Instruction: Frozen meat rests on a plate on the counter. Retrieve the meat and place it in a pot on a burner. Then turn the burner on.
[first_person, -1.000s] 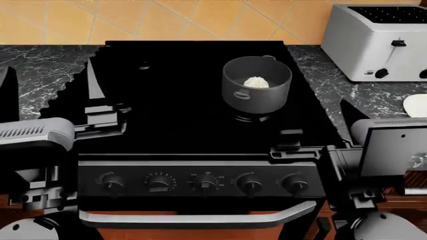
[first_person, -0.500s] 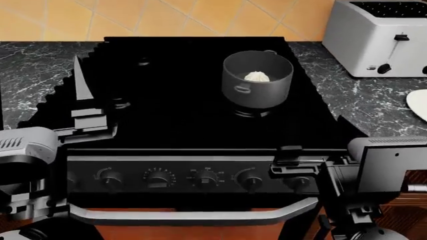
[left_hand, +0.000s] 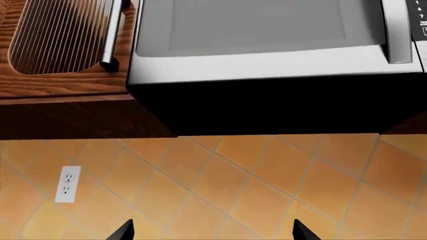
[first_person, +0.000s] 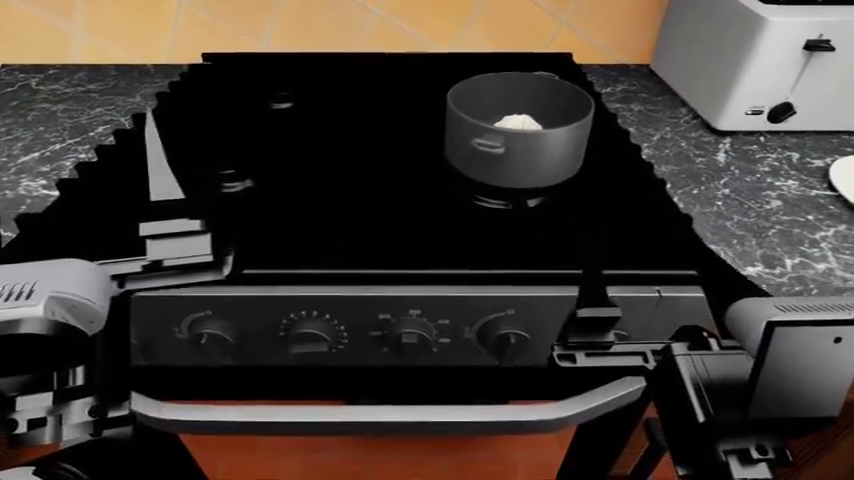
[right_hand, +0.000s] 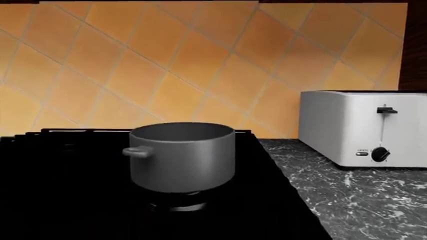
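Nearest the camera in the head view, the right end effector (first_person: 587, 335) is held in the air, partly hiding the stove's front panel at the rightmost knob, though whether its fingers are spread or closed cannot be told. The left end effector (left_hand: 210, 231) shows two dark fingertips set well apart with nothing between them. Farther back, the frozen meat (first_person: 518, 122) lies inside the pot (first_person: 518, 130) on the burner (first_person: 507, 198), with the toaster (first_person: 761, 60) on the table (first_person: 747, 190) and the plate (first_person: 843, 178) at its edge; no writing is legible.
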